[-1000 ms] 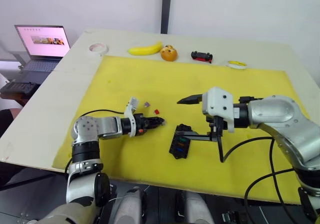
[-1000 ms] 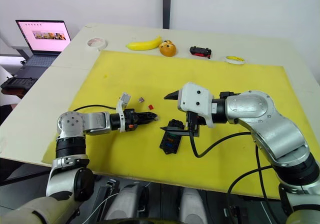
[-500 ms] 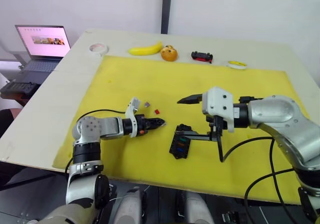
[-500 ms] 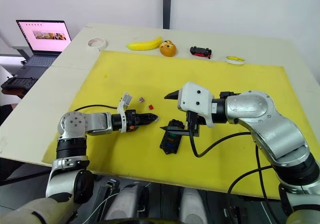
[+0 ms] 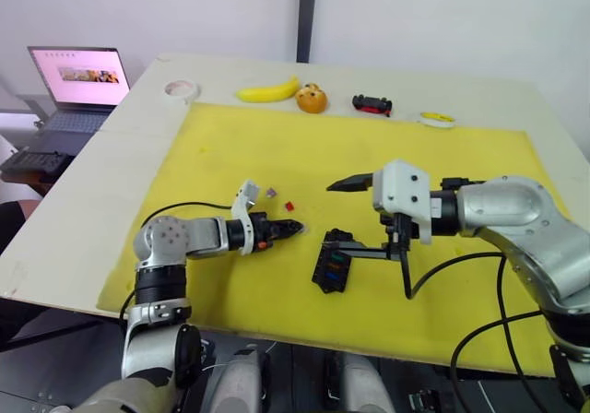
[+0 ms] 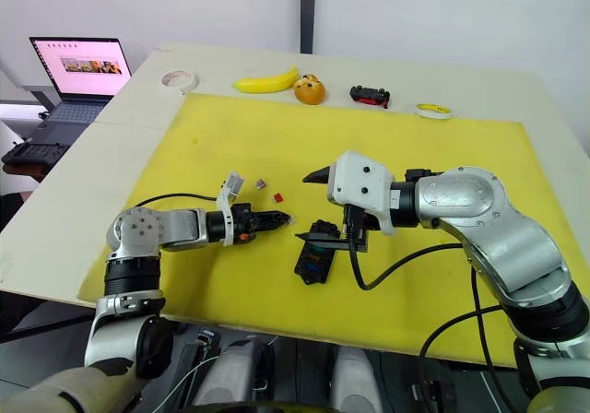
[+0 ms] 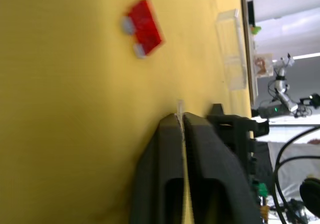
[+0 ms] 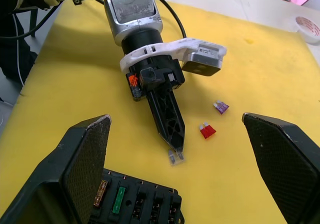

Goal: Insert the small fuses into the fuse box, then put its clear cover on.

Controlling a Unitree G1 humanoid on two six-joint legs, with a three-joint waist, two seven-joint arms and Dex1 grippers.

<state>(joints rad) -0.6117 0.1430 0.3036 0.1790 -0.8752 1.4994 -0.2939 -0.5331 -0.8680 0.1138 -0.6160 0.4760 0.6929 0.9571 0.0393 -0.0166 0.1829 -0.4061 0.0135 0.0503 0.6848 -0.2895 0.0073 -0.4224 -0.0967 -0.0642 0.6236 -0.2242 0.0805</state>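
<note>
No readable writing shows; the left gripper (image 8: 176,153) pinches a clear fuse (image 8: 176,157) near the fuse box (image 8: 137,200), while the right gripper (image 5: 343,219) gapes wide.

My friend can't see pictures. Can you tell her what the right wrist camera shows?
The left gripper pinches a tiny clear fuse on the yellow mat, just above the black fuse box. A red fuse and a purple fuse lie nearby.
</note>
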